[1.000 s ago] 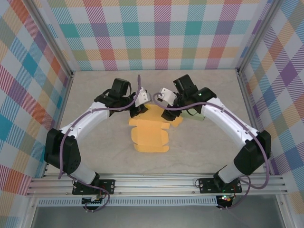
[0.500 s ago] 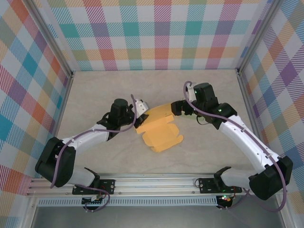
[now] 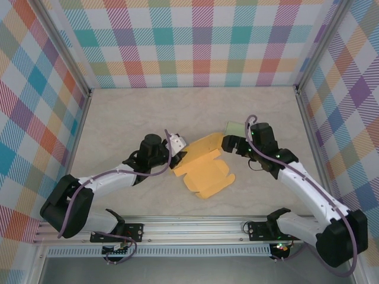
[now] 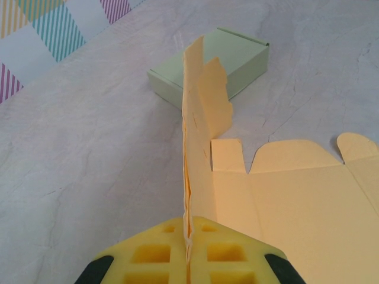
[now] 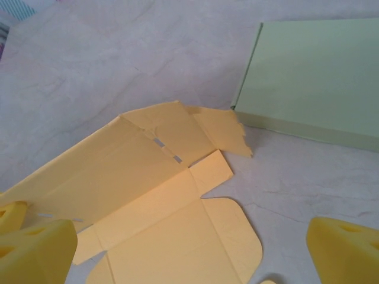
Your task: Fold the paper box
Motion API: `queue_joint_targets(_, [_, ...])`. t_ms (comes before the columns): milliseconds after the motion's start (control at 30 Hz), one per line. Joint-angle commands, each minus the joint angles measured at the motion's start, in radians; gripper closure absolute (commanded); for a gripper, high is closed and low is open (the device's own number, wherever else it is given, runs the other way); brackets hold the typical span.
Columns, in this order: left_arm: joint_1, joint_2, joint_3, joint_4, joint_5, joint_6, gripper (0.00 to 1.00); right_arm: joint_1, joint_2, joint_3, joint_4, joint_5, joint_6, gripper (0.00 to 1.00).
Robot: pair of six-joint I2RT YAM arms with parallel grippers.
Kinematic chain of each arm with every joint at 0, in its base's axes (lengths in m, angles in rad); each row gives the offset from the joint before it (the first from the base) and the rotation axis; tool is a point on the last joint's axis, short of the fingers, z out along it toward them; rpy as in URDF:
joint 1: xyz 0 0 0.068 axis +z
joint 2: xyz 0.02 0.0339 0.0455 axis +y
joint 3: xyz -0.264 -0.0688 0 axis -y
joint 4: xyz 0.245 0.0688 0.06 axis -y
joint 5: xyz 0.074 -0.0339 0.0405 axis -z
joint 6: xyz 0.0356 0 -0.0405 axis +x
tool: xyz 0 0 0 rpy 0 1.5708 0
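The orange paper box [image 3: 204, 170] lies mostly flat in the middle of the table, turned at an angle. My left gripper [image 3: 177, 155] is at its far left edge, shut on a side flap that is folded double and stands upright. In the left wrist view that flap [image 4: 198, 142] rises straight up from between the yellow fingers [image 4: 228, 251]. My right gripper [image 3: 228, 144] hovers open just beyond the box's far right corner, apart from it. In the right wrist view the box [image 5: 160, 231] lies between and ahead of the spread fingertips [image 5: 38, 245].
A closed pale green box [image 3: 235, 128] sits just behind the right gripper, and shows as well in the wrist views as the green box [image 4: 234, 56] and green box [image 5: 314, 77]. Checkered walls enclose the table on three sides. Bare marbled tabletop surrounds the paper box.
The right gripper opened, let go of the paper box and drew back to the right. The left gripper, still shut on the flap, pulled nearer, and the box turned and slid right.
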Motion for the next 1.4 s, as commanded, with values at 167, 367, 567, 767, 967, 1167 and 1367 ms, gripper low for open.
queue_joint_targets(167, [-0.005, 0.044, 0.026, -0.041, -0.015, 0.046, 0.98, -0.014, 0.240, 0.199, 0.137, -0.142, -0.232, 0.00])
queue_joint_targets(367, [-0.005, 0.060, 0.025, -0.039, -0.012, 0.054, 0.98, -0.039, 0.438, 0.372, 0.123, -0.220, -0.263, 0.00])
queue_joint_targets(567, [-0.005, 0.042, 0.009, -0.013, -0.054, 0.059, 0.98, -0.053, 0.570, 0.456, 0.126, -0.255, -0.224, 0.00])
queue_joint_targets(767, [-0.005, 0.029, -0.004, 0.042, -0.107, 0.066, 0.98, -0.063, 0.623, 0.469, 0.143, -0.348, -0.147, 0.03])
queue_joint_targets(967, [-0.005, 0.038, 0.016, 0.037, -0.122, 0.085, 0.98, -0.067, 0.584, 0.409, 0.192, -0.413, -0.066, 0.15])
queue_joint_targets(1167, [-0.005, 0.039, 0.026, 0.060, -0.151, 0.100, 0.98, -0.067, 0.566, 0.376, 0.202, -0.472, 0.015, 0.20])
queue_joint_targets(1367, [-0.005, 0.067, 0.057, 0.048, -0.152, 0.122, 0.98, -0.067, 0.539, 0.348, 0.188, -0.487, 0.107, 0.22])
